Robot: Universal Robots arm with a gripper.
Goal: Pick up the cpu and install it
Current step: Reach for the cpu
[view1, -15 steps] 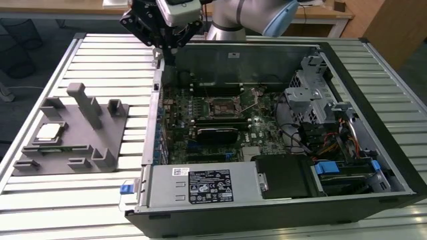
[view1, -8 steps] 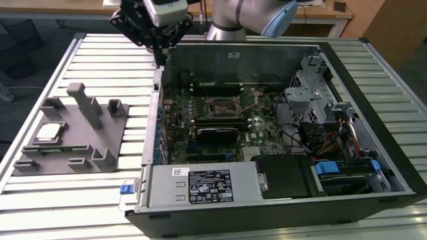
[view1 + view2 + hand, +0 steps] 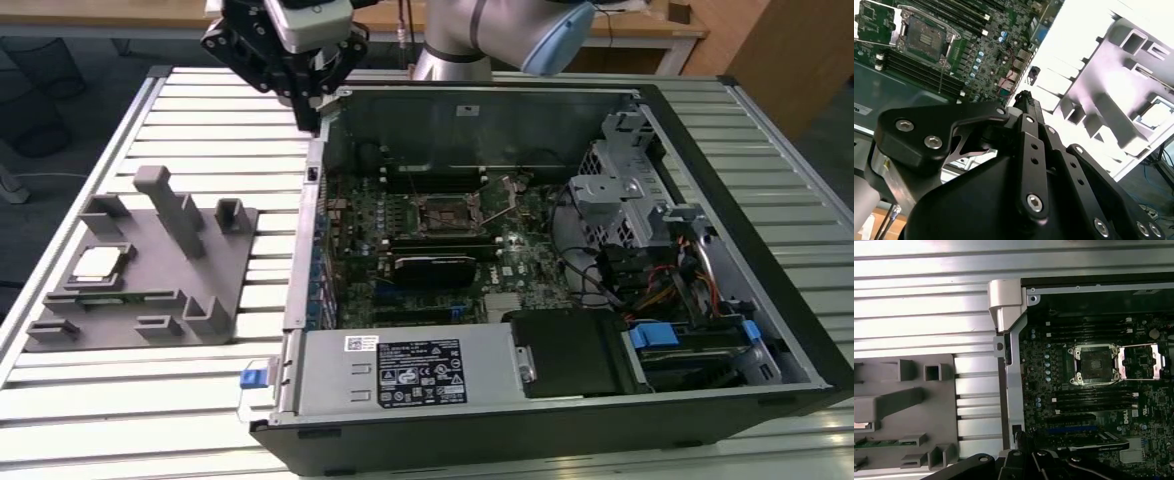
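The cpu (image 3: 100,262) lies flat in a square recess of the grey holder block (image 3: 147,290) at the exterior view's left, its pale metal top up. In the second wrist view the cpu (image 3: 1156,112) sits in the same recess. My gripper (image 3: 311,118) hangs over the computer case's back left corner, far from the cpu and above it. Its fingers are shut together with nothing between them; they taper to one tip in both wrist views (image 3: 1027,96) (image 3: 1019,436). The motherboard's socket (image 3: 445,212) (image 3: 1095,365) stands open and bare, its metal frame flipped aside.
The open computer case (image 3: 307,250) lies on a slatted metal table (image 3: 214,100). Its upright side wall stands between holder and motherboard. Drive cages and cables (image 3: 641,230) fill the exterior view's right; a power supply (image 3: 414,372) sits at the front. One tall post rises from the holder.
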